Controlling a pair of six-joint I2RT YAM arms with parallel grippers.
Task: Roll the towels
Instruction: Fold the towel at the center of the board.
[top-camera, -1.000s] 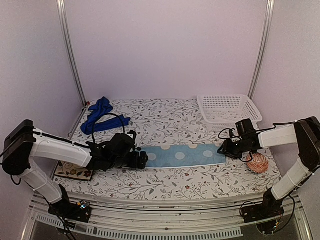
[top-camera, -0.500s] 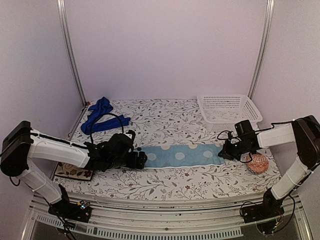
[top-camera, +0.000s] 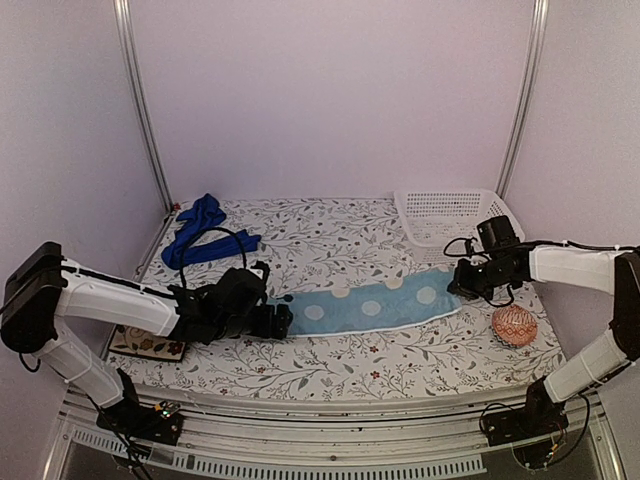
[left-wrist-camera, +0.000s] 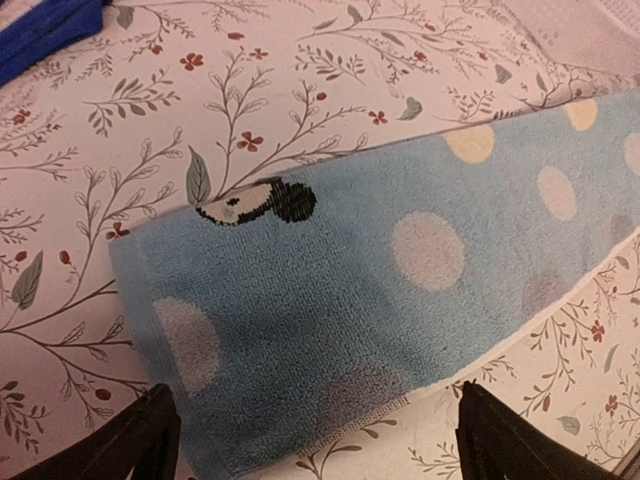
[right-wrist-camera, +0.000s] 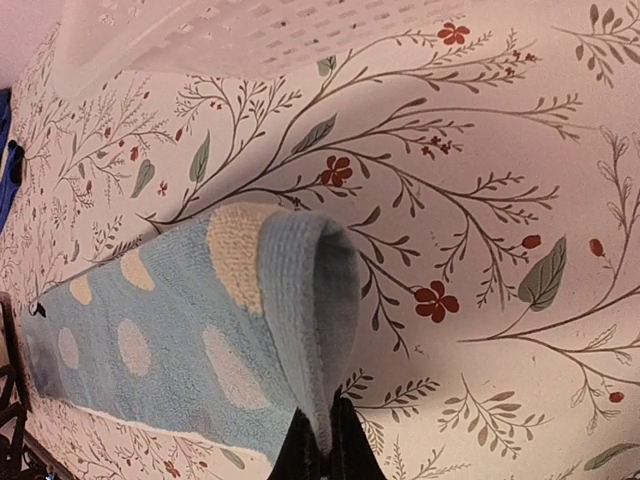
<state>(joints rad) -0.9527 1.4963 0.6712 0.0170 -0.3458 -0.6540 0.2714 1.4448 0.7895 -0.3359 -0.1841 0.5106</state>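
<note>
The light-blue towel (top-camera: 370, 303) with pale dots lies stretched across the middle of the table. My right gripper (top-camera: 462, 285) is shut on the towel's right end and holds it lifted off the table. In the right wrist view the gripper (right-wrist-camera: 322, 445) pinches the folded-over edge of the towel (right-wrist-camera: 190, 320). My left gripper (top-camera: 284, 320) is open at the towel's left end. Its fingers (left-wrist-camera: 140, 445) stand on either side of the towel's corner (left-wrist-camera: 330, 310). The royal-blue towel (top-camera: 200, 230) lies crumpled at the back left and shows in the left wrist view (left-wrist-camera: 40, 25).
A white basket (top-camera: 455, 215) stands at the back right, its rim in the right wrist view (right-wrist-camera: 280, 30). The pink-red patterned ball (top-camera: 514, 326) sits at the right, near the right arm. A small patterned mat (top-camera: 145, 343) lies under the left arm.
My right gripper has risen and moved back with the towel's right end, so the towel now slants up to the right. The left arm has hardly moved.
</note>
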